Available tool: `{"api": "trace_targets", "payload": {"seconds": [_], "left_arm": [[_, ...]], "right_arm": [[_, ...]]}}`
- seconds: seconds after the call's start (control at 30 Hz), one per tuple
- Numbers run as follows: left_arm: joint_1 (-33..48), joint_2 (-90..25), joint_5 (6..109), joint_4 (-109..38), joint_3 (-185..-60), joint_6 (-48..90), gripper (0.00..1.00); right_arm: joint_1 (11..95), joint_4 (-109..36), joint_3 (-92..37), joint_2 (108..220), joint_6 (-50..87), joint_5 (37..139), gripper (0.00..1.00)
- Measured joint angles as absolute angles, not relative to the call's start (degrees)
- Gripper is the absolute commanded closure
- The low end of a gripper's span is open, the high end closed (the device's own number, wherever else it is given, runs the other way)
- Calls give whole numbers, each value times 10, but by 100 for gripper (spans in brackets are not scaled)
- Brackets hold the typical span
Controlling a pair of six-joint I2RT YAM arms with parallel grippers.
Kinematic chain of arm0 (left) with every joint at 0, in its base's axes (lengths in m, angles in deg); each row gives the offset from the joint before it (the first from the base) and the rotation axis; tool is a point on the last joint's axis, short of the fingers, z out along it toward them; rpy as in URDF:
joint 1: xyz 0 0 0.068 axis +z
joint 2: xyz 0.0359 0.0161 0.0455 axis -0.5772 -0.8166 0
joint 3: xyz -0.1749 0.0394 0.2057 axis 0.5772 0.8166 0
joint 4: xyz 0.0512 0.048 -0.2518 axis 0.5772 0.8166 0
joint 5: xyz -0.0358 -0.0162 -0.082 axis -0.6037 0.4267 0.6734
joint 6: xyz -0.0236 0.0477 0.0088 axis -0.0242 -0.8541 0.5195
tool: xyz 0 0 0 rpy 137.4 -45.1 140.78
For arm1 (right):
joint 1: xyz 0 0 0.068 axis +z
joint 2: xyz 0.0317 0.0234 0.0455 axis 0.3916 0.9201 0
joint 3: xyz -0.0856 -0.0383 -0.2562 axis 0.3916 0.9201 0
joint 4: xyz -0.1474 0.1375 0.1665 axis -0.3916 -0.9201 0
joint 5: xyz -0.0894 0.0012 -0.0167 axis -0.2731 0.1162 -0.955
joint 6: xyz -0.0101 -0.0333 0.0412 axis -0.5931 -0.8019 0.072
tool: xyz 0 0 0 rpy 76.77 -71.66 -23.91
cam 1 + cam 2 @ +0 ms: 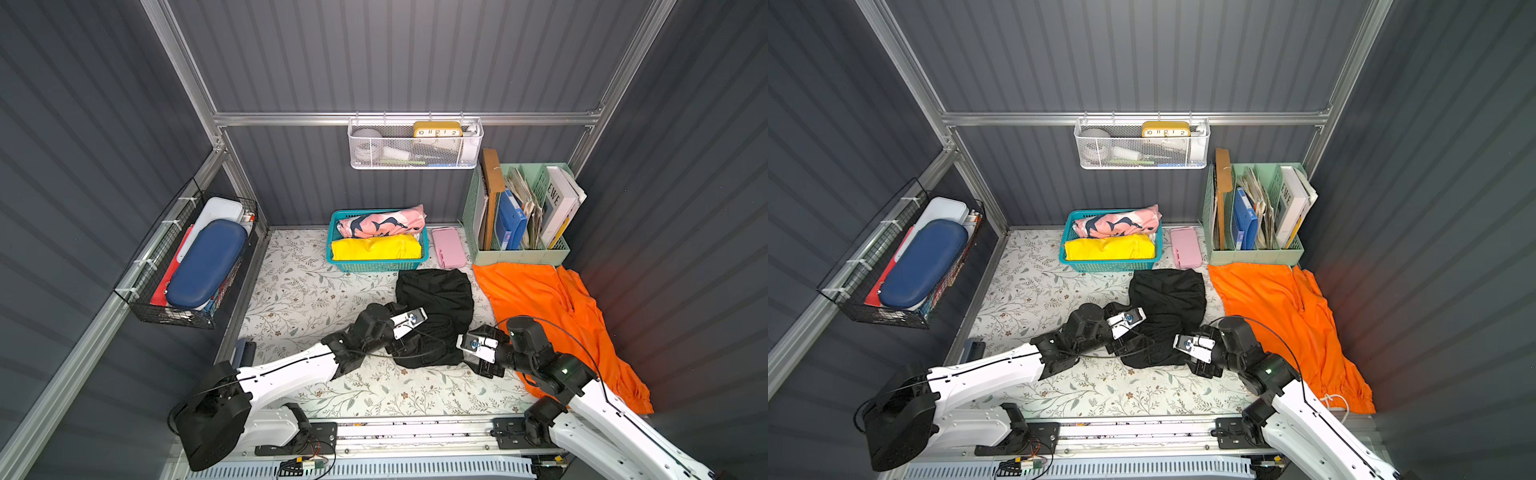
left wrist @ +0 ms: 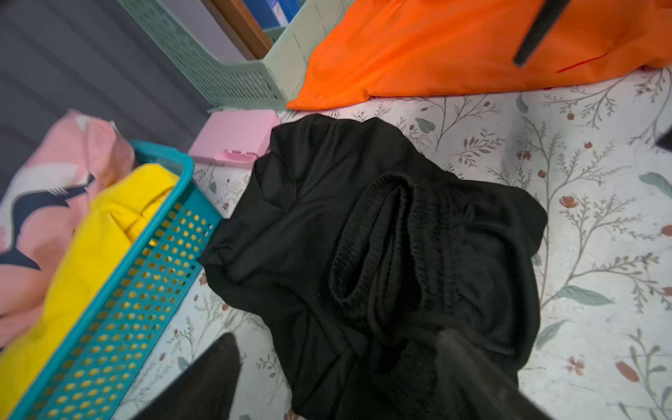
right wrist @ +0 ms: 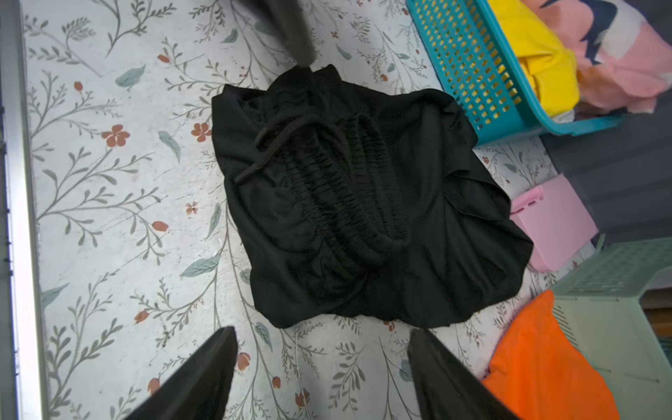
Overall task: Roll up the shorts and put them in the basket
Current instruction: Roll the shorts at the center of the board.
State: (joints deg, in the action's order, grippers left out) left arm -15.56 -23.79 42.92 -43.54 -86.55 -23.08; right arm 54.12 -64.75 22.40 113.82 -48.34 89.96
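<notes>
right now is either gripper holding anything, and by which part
Nothing is held. The right gripper is open just short of the black shorts; the left gripper is open too, jaws above the shorts' edge, not clamped.

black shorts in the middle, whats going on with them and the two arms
Two robot arms are working on the black shorts, which lie bunched in a loose heap on the floral table, waistband on top, not yet rolled. The left pincer hovers over one edge of them, jaws apart; the right pincer hovers open just off the opposite edge, holding nothing. The orange shorts lie spread out beside them, untouched.
</notes>
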Motion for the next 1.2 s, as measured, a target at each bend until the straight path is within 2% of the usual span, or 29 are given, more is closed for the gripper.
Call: {"api": "trace_targets", "payload": {"seconds": [0.07,0.2,0.47,0.9,1.2], "left_arm": [[-149,-274,437,-436,-872,-221,42],[-146,-338,456,-443,-878,-208,41],[-128,-375,482,-466,-888,-198,40],[-100,-467,521,-403,-975,-193,40],[-89,-471,542,-361,-992,-191,40]], "right_arm": [[556,-634,238,1143,-511,890,19],[569,-597,266,1157,-563,872,17],[584,-536,267,1248,-645,857,16],[588,-459,214,1432,-658,838,16],[588,-447,180,1519,-654,833,25]]}}
